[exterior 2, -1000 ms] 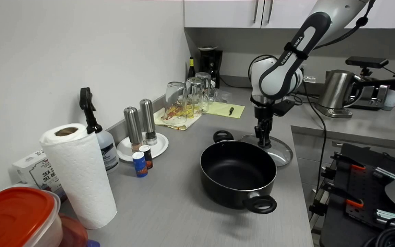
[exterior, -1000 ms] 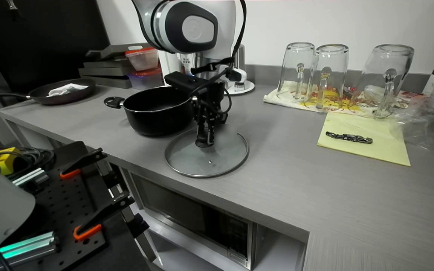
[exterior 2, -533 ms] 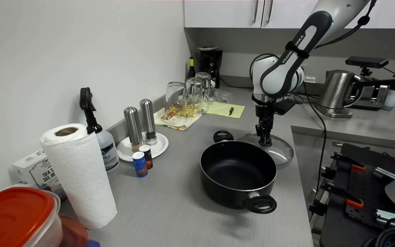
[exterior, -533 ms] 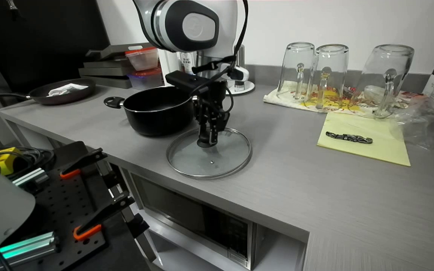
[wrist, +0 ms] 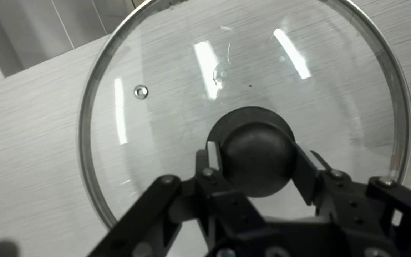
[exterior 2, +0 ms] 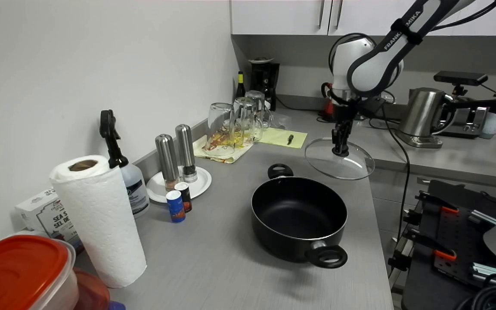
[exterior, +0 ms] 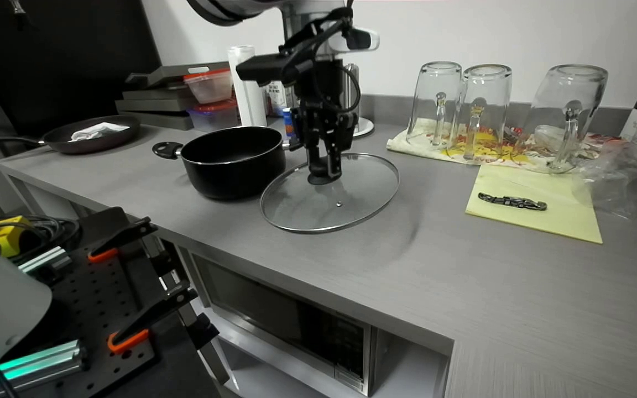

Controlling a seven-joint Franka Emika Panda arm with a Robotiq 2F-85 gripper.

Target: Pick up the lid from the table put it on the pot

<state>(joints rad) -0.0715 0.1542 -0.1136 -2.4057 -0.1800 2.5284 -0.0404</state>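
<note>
Grey table (exterior: 495,287): black pot (exterior: 233,179) near its edge; yellow sheet (exterior: 539,185), patterned cloth (exterior 2: 231,158), white plate (exterior 2: 201,181), paper-towel roll (exterior 2: 101,228).

Flat-fronted white rectangular cupboards (exterior 2: 373,13) hang at one o'clock in an exterior view. A plain pale-grey wall (exterior 2: 93,73) fills ten o'clock there.

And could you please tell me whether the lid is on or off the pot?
Off: the pincer holds the lid by its knob, clear of the pot, whose dark inside shows uncovered in both exterior views.
</note>
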